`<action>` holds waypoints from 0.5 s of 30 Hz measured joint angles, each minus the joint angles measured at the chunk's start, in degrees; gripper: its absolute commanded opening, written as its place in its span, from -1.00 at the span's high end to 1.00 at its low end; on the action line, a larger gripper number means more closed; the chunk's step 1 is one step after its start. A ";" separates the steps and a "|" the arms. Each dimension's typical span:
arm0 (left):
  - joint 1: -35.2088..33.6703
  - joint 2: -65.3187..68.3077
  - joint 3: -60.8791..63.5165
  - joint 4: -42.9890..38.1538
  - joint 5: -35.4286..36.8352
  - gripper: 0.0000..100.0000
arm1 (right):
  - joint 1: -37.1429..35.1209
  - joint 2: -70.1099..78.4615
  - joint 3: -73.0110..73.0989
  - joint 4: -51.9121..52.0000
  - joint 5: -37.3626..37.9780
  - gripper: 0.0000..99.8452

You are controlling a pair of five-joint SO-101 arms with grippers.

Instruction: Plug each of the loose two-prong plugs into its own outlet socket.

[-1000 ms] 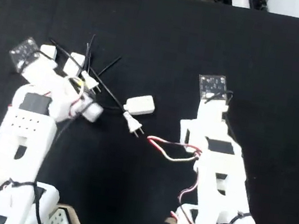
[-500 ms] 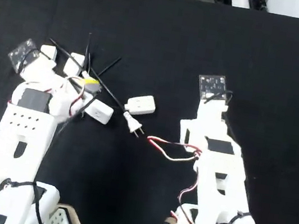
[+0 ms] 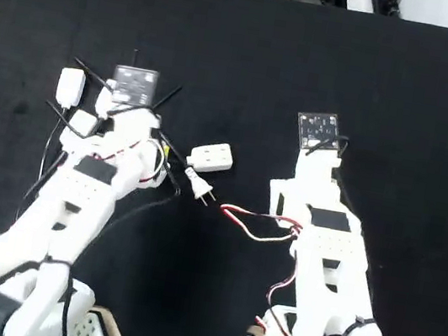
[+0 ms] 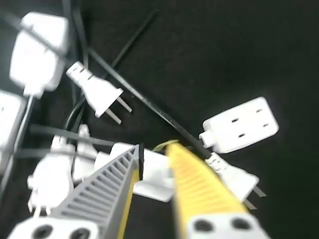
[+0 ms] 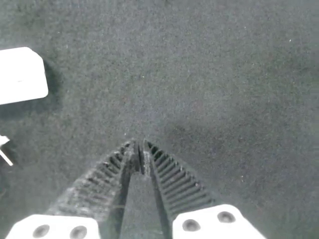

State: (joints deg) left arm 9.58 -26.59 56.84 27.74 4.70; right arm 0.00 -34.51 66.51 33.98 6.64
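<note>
left gripper (image 4: 154,149) jaws are closing above a white socket block (image 4: 152,181) | right gripper (image 5: 138,147) jaws are pressing together over the worktop (image 5: 224,74) | loose plug (image 3: 197,185) is lying just beside an outlet socket (image 3: 210,157)

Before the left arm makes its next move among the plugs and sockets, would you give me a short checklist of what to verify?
1. Left hand gripping a white socket block: not ok, the block lies beneath its closing fingers.
2. That block's slots turned toward a plug: cannot tell, the hand hides them.
3. Loose plug has bare, free prongs: ok.
4. Second socket block lies slots up with nothing plugged in: ok.
5. Black cables clear of the plugs: not ok, they cross the pile.
6. Right hand out of the way: ok, shut and empty over bare cloth.
</note>
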 measured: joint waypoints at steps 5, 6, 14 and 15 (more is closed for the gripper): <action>0.88 8.44 -1.05 -2.20 -9.85 0.94 | 0.00 0.00 0.00 0.00 0.00 0.97; 0.97 8.44 -1.41 -1.49 -10.55 0.94 | 0.00 0.00 0.00 0.00 0.00 0.97; 1.49 -4.57 0.35 17.67 -17.58 0.94 | 0.00 0.00 0.00 0.00 0.00 0.97; 1.49 -7.38 1.23 20.22 -18.64 0.94 | 0.00 0.00 0.00 0.00 0.00 0.97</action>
State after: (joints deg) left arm 11.08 -33.98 58.07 47.96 -13.93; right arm 0.00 -34.51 66.51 33.98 6.64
